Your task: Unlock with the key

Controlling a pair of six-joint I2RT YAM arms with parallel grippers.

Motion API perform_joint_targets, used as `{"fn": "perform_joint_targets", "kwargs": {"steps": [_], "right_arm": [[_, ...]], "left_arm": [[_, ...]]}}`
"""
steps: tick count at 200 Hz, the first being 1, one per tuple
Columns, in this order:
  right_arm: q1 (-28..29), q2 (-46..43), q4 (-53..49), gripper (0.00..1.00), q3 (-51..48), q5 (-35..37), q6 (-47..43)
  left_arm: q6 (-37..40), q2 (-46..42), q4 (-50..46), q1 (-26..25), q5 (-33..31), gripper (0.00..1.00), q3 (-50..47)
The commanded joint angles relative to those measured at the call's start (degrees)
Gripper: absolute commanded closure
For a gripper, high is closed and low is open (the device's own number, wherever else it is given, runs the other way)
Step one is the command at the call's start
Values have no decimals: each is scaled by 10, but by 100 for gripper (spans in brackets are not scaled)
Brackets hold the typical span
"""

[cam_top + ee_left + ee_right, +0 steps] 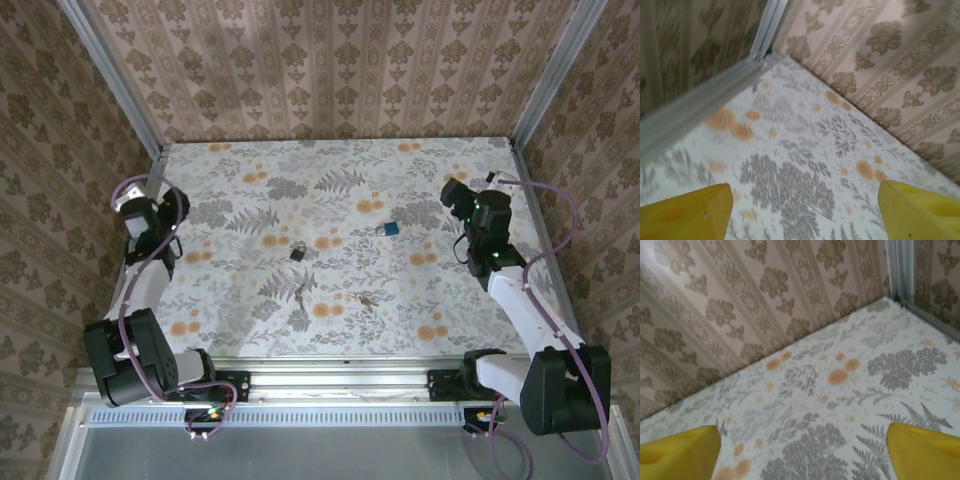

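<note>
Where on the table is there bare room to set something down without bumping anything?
Bare: the wide far strip along the back wall, and the left stretch between the left arm and the dark padlock. Crowded: the centre, where the padlock, a blue piece and two small brownish bits near the front lie close together.

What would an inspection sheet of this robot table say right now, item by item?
Surface: floral cloth, flat, covering the table.
Job's things: dark padlock-like item mid-table; blue-and-metal item to its right, lock or key unclear; brownish bits nearer the arms, possibly keys.
Clutter: nothing seen.
Tools: left tool and right tool open, holding nothing, over the cloth.
Cables: purple cable looping along each arm.
Surroundings: patterned walls, metal frame posts.
</note>
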Motion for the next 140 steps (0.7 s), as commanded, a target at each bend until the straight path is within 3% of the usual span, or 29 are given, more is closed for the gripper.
{"fn": "perform_joint_targets", "kwargs": {"steps": [1,25,40,70,96,123,140], "right_arm": [[5,18,-154,23,31,-112,79],[33,37,-292,25,99,-108,67],[55,46,-334,27,120,-142,63],[170,85,-396,48,163,-137,57],[277,133,-395,49,188,-125,59],[368,198,-369,37,219,-129,54],[407,253,-369,52,252,-138,56]], "left_arm": [[-143,3,-68,10,144,6,-17],[-85,-4,-218,-24,145,16,33],[-67,-11,-279,-57,142,21,43],[-60,-24,-379,-125,116,30,37],[-64,-40,-429,-179,93,36,11],[-94,-86,-440,-202,77,33,-42],[-120,-118,-421,-203,86,32,-84]]}}
